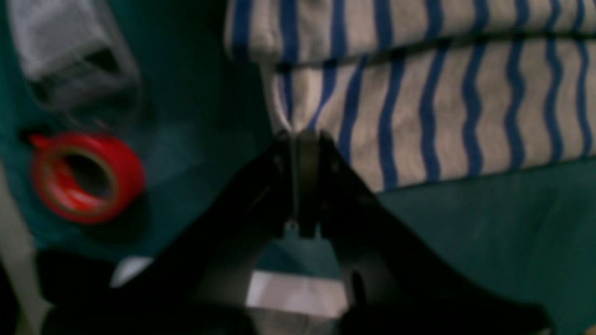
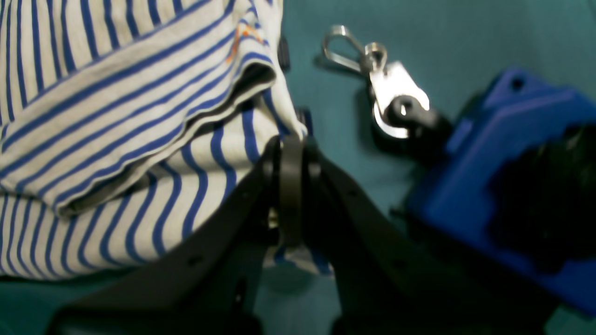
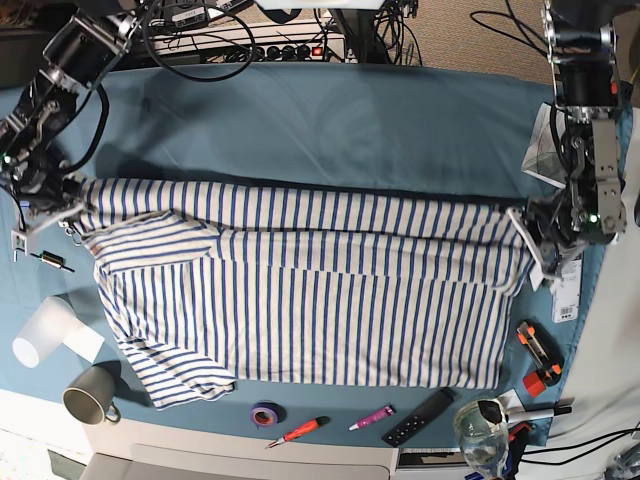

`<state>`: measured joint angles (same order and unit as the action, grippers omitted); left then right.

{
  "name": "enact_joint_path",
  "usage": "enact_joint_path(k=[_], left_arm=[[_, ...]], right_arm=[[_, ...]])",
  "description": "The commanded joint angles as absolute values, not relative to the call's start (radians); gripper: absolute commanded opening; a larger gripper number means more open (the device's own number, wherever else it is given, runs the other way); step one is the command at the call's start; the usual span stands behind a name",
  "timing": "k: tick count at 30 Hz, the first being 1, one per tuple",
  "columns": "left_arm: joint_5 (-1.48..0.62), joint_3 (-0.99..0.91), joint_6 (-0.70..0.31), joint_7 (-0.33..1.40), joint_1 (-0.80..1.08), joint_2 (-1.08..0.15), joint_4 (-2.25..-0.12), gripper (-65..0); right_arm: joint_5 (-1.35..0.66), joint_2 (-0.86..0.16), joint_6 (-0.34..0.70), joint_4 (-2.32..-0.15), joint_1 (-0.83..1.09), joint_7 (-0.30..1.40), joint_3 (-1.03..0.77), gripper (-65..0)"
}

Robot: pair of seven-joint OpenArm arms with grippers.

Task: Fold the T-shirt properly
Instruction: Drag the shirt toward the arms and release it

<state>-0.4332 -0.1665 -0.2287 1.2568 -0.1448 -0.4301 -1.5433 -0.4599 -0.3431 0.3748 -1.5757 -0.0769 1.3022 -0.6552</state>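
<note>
**Both pincers clamp the folded shirt's far edge**

While the T-shirt [image 3: 300,300] lies spread across the middle of the teal table cloth [image 3: 330,120], its far part is doubled over toward the near side, so a long fold runs from left to right. At the right end of that fold, the left gripper [image 1: 305,137] has its jaws pressed together on a pinch of striped cloth. At the left end, the right gripper [image 2: 291,144] is likewise closed tight on the shirt's corner, with cloth bunched between the jaws.

Near the left edge of the table a grey mug [image 3: 90,403] lies tipped on its side, its mouth facing the camera; nothing shows inside it. Just beside it, a white paper cup [image 3: 45,335] also lies on its side. At the near right corner stands a clear glass jar [image 3: 480,428]; its contents cannot be made out.

Along the near edge lie a purple tape roll [image 3: 265,413], a red-handled screwdriver [image 3: 297,431], a pink marker [image 3: 372,417] and a black remote [image 3: 420,417]. A red tape roll [image 1: 86,177] rests on the cloth beside the left pincer.
</note>
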Motion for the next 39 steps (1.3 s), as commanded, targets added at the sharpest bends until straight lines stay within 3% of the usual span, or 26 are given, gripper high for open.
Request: enact_joint_path(k=[1,12,20,28,39], left_arm=[[-0.427,-0.173,-0.23,1.264,-0.15,-0.451,-1.568,-65.0],[-0.351,-0.194,-0.232,1.245,0.041,-0.452,-1.794,-65.0],[-0.418,-0.379,-0.233,1.226,0.202,-0.452,-1.924,-65.0],[-0.553,-0.467,-0.29,1.243,0.305,-0.451,-1.94,-65.0],[-0.53,-0.469,-0.289,1.264,0.402,-0.451,-1.941,-65.0]], right_arm=[[-0.469,-0.366,0.385,-1.594,-0.078,1.293,-0.673,-65.0],[-0.497,-0.366,0.41,-1.692,0.062,1.309,-0.722,-65.0],[-0.498,-0.365,0.406,-1.692,0.118,1.324,-0.744,-65.0],[-0.498,-0.366,0.404,-1.692,0.161,1.364,-0.833,-65.0],[-0.507,-0.366,0.434,-1.695,0.216,1.396,-0.939,-65.0]])
